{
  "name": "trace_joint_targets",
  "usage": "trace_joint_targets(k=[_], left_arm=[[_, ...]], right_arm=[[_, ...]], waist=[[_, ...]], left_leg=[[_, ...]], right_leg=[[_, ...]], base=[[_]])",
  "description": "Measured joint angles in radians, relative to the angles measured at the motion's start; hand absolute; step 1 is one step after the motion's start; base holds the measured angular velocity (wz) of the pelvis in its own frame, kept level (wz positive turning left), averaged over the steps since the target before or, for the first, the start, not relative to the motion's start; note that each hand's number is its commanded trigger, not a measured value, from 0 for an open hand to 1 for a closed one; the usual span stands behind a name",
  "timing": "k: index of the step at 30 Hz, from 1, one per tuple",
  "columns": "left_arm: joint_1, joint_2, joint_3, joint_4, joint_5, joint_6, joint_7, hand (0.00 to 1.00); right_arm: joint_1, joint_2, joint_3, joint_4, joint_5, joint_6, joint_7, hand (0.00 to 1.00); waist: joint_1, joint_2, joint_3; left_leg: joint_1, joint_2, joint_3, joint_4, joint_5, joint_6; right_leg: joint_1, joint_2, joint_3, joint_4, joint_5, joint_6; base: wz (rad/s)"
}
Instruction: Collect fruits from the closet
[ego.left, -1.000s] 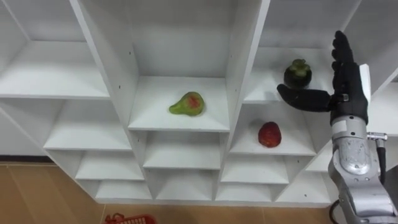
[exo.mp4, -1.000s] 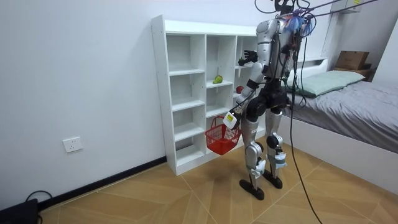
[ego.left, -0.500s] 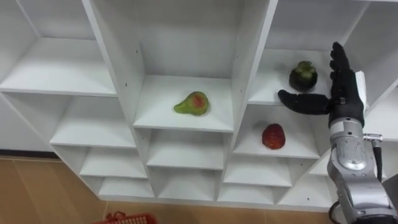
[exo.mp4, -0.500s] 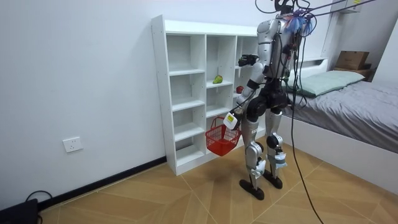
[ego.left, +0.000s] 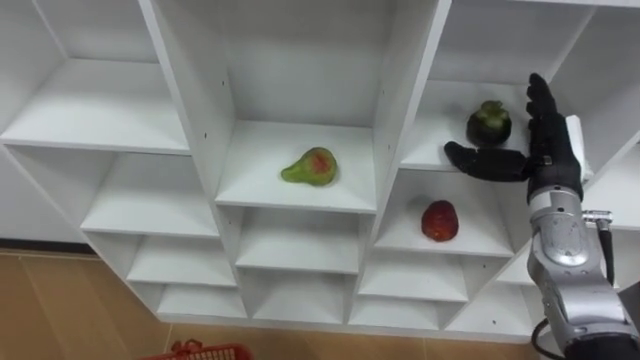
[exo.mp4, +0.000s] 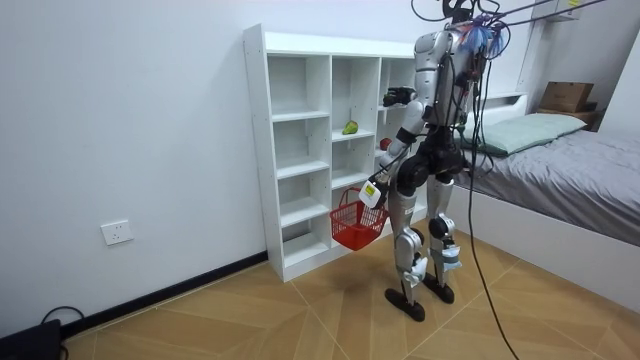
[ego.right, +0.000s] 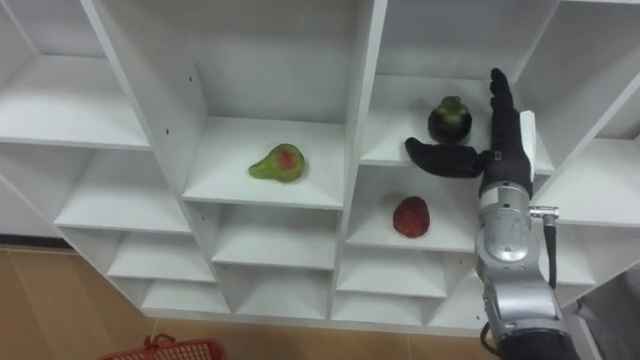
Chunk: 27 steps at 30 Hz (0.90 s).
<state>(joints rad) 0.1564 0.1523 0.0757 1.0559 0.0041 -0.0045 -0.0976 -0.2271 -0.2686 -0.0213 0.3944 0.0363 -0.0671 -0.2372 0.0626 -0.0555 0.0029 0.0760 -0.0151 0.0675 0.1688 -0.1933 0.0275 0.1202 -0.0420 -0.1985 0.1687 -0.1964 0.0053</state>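
Note:
A dark purple mangosteen (ego.left: 488, 123) sits on the right column's upper shelf of the white closet (ego.left: 400, 90). My right hand (ego.left: 548, 140) is open just to its right, its thumb (ego.left: 480, 162) stretched under the fruit along the shelf's front edge, not touching it. One shelf lower lies a red fruit (ego.left: 438, 220). A green pear with a red patch (ego.left: 308, 166) rests in the middle column. In the room view my left hand (exo.mp4: 371, 191) hangs low by my thigh, shut on the handle of a red basket (exo.mp4: 353, 224).
I stand facing the closet (exo.mp4: 300, 150), whose other shelves hold nothing. The basket's rim (ego.left: 200, 352) shows at the bottom edge above the wooden floor. A bed (exo.mp4: 560, 160) stands at the room view's right, behind me.
The view has shifted slightly. My right hand has closed in on the mangosteen from the right, still open. The basket hangs as before.

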Motion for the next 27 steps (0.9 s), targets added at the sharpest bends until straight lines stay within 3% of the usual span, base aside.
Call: trace_joint_targets(k=[10,20,26,27], left_arm=[[0.005,0.008,-0.001,-0.023,0.0,0.006,-0.002,1.0],[0.005,0.008,-0.003,-0.023,-0.011,0.014,-0.002,1.0],[0.005,0.008,-0.005,-0.027,-0.011,0.023,-0.002,1.0],[0.005,0.008,-0.005,-0.027,-0.011,0.023,-0.001,1.0]], right_arm=[[-0.01,-0.011,0.0,0.014,-0.007,0.006,0.002,0.0],[-0.01,-0.011,0.001,0.045,-0.007,0.012,0.0,0.0],[-0.011,-0.012,0.001,0.086,-0.006,-0.017,0.003,0.0],[-0.014,-0.012,0.0,0.104,-0.005,-0.031,0.007,0.07]], waist=[[0.007,-0.016,0.0016],[0.018,-0.009,0.0034],[0.018,-0.005,0.0006],[0.018,-0.005,0.0007]], left_leg=[[0.003,-0.001,-0.005,0.0,0.0,0.0],[-0.002,0.001,-0.009,0.003,0.0,0.0],[-0.002,0.0,-0.019,0.006,0.0,0.0],[-0.002,0.0,-0.019,0.008,0.0,0.0]], right_leg=[[0.001,-0.001,-0.004,0.0,0.0,0.0],[0.002,0.0,-0.005,0.0,0.0,0.0],[0.008,0.0,-0.014,0.001,0.0,0.0],[0.01,0.0,-0.015,0.001,0.0,0.0]], base=[[0.01],[0.0],[0.04],[0.0]])
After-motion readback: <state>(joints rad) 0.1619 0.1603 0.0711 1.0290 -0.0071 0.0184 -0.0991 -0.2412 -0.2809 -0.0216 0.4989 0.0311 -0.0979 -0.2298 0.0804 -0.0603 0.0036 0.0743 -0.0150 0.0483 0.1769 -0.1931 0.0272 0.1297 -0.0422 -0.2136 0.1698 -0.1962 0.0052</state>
